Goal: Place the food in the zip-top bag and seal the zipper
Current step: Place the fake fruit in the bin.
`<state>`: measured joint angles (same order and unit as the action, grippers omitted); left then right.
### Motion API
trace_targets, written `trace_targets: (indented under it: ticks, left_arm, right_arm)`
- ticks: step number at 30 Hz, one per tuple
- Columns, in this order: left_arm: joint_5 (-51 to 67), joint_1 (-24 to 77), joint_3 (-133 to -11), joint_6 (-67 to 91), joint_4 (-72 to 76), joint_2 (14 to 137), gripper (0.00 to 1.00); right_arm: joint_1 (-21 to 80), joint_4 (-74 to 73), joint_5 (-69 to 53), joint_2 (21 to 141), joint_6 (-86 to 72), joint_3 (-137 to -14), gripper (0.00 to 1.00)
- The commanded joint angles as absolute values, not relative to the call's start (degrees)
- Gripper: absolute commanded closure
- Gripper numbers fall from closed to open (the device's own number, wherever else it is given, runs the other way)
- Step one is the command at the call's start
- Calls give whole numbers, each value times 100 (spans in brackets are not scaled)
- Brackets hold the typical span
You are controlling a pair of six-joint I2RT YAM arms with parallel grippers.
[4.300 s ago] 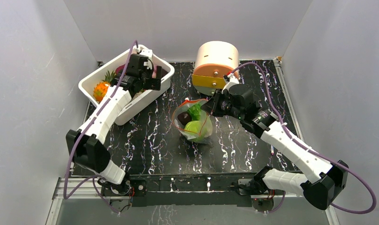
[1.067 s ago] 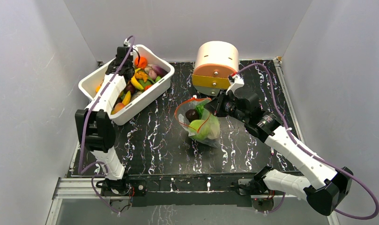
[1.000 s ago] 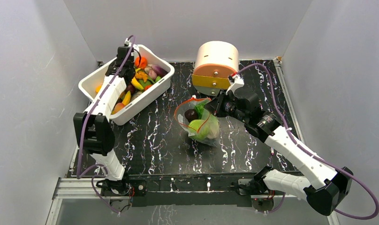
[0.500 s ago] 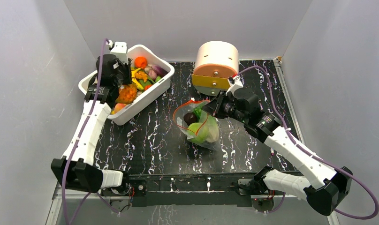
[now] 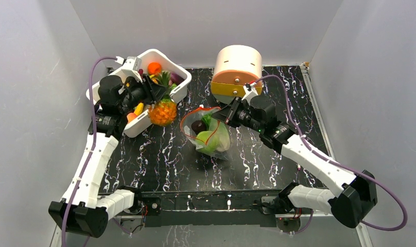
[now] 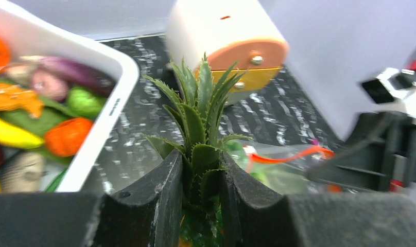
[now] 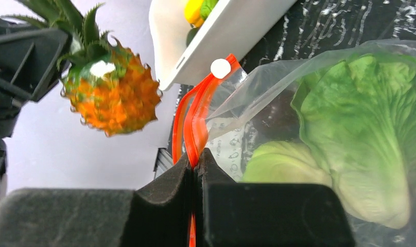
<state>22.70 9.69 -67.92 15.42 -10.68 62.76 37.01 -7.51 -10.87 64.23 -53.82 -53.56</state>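
A toy pineapple (image 5: 163,112) of the food hangs in the air between the white tub and the bag. My left gripper (image 6: 202,165) is shut on its spiky green crown (image 6: 202,116). The clear zip-top bag (image 5: 208,135) lies mid-table with its mouth held up and open. Inside it are a leafy lettuce (image 7: 370,118), a pale-green cabbage (image 7: 283,164) and a dark piece (image 5: 198,126). My right gripper (image 7: 196,158) is shut on the orange-red zipper (image 7: 195,118) at the mouth's far edge. The pineapple (image 7: 113,98) shows to the left of the mouth.
The white tub (image 5: 159,53) at the back left holds several more toy pieces. A round cream-and-orange drawer box (image 5: 238,69) stands behind the bag, close to my right wrist. White walls enclose the black marbled table (image 5: 159,154).
My left arm lifted the pineapple out of the tub and carried it right, towards the bag. My right gripper, still pinching the zipper, shifted the bag's mouth a little left.
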Motion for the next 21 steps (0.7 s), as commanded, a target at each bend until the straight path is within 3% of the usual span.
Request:
trace_targets:
  ticks: [1,7,21]
  left_arm:
    - [3205,1234,-6593,2515,-122,5895,81]
    - [3588,1455,-5800,3813,1274,5654,81]
    - [2771,1512,-4647,5196,4137,5903,82]
  right_arm:
    - [3705,657,-1386,6533,-5816,-5487,100]
    - [3741,779,-1270,6770,-5913,-5608,100]
    - [3875,1319,-1460,7019,-6472,-5528,100]
